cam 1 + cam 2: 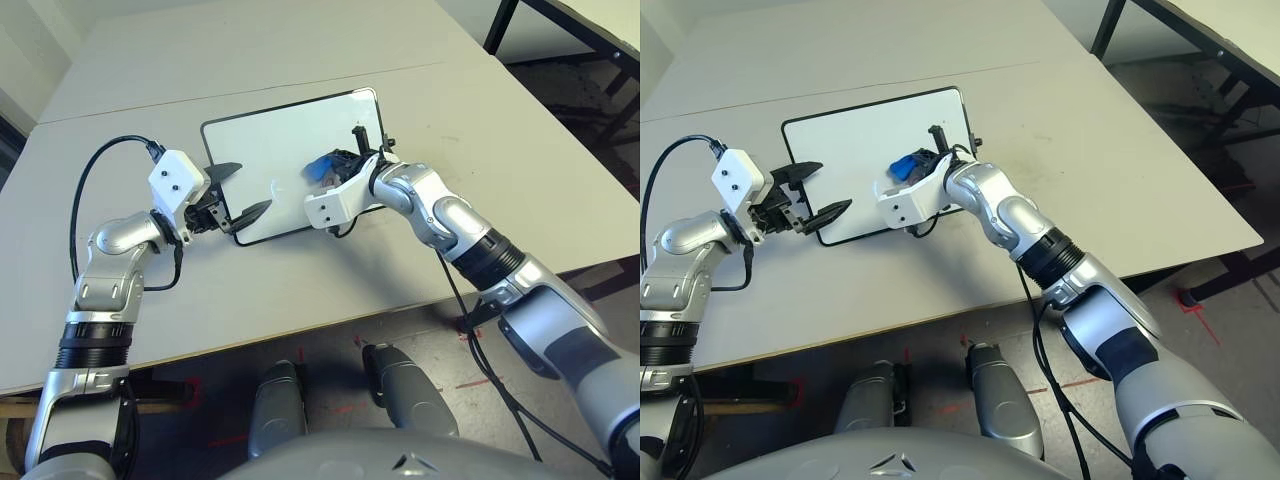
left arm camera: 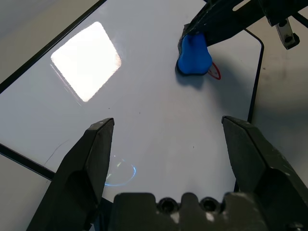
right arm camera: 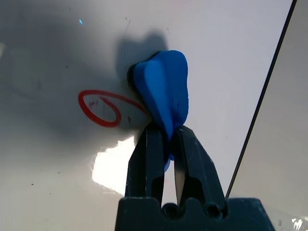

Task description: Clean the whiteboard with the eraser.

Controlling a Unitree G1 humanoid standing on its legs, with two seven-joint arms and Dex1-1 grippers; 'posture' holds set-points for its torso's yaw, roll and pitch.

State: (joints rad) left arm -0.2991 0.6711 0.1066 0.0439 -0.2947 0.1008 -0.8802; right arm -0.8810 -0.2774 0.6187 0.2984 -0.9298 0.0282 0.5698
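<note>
1. The blue eraser (image 3: 166,86) is over the right-hand part of the whiteboard (image 2: 144,96), its dark underside facing the white surface; whether it presses flat cannot be told.
2. The right gripper (image 3: 164,132) is clenched on the eraser, its two black fingers pinching the narrow middle and near end.
3. A red looped mark (image 3: 103,108) is on the board just beside the eraser, one end of its line running up to the eraser and the fingers.
4. The whiteboard lies on the table (image 1: 480,130), slightly turned, its thin black frame around the white surface.
5. The left gripper (image 1: 250,192) is spread wide with nothing between its fingers, over the left part of the board, well apart from the eraser.
6. Bright reflections (image 2: 87,60) show on the glossy surface.
7. A black cable (image 1: 75,215) loops beside the left arm (image 1: 110,285), above the table.
</note>
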